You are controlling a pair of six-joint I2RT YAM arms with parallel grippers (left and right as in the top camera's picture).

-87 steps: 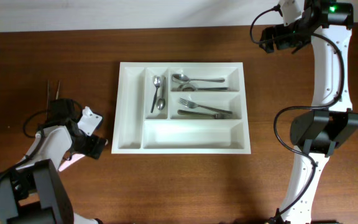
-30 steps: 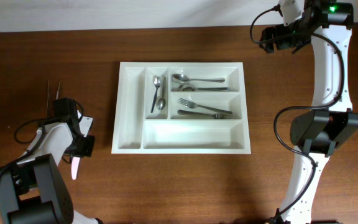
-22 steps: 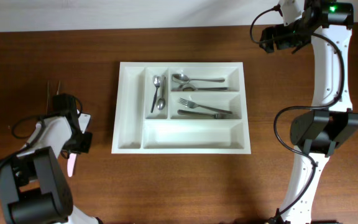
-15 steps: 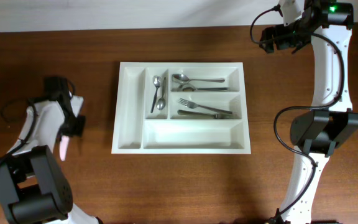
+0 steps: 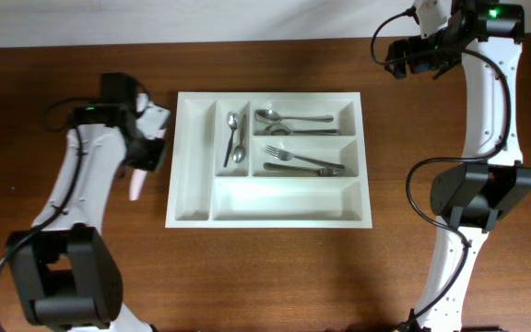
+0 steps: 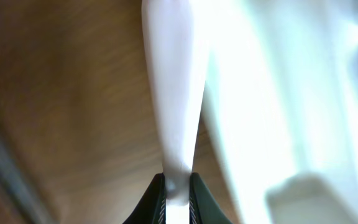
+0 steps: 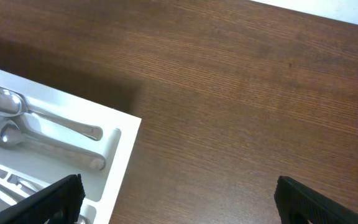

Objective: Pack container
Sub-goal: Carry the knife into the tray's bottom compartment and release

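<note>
Blurrily, left pincer clamps pale pinkish item, identity unclear, beside container; right pincer wide.

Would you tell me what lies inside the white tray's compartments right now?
The tray holds small spoons, larger spoons and forks; its leftmost and bottom compartments look empty. Exact counts are hidden where pieces overlap.

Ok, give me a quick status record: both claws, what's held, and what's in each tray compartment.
left claw: shut on a pale slim item, kind unclear, just off the tray's left edge
right claw: open, holding nothing, over the table past the tray's corner
tray: white, five compartments
left narrow slot: empty
second narrow slot: small spoons
top long slot: large spoons
middle long slot: forks
bottom long slot: empty
</note>
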